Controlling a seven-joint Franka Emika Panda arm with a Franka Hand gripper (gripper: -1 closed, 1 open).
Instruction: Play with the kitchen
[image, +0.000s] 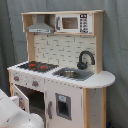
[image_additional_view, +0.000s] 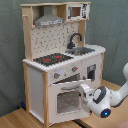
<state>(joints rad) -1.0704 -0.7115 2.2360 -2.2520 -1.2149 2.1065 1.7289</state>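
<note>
1. The kitchen (image_additional_view: 62, 65) is seen standing on a wooden floor (image_additional_view: 15, 119) before a grey backdrop, upright, with its hob (image_additional_view: 52, 58), sink (image_additional_view: 82, 50) and black tap (image_additional_view: 75, 39) on the counter.
2. It is judged rigid and fairly heavy; only its hinged and turning parts are likely to move easily.
3. The oven door (image_additional_view: 65, 97) is shown swung partly open in both exterior views, and its top edge is judged the best hold.
4. The knobs (image_additional_view: 56, 75) are judged small and possibly slippery.
5. The claw (image_additional_view: 86, 91) is seen at the door's upper corner; whether it is clenched cannot be told.
</note>
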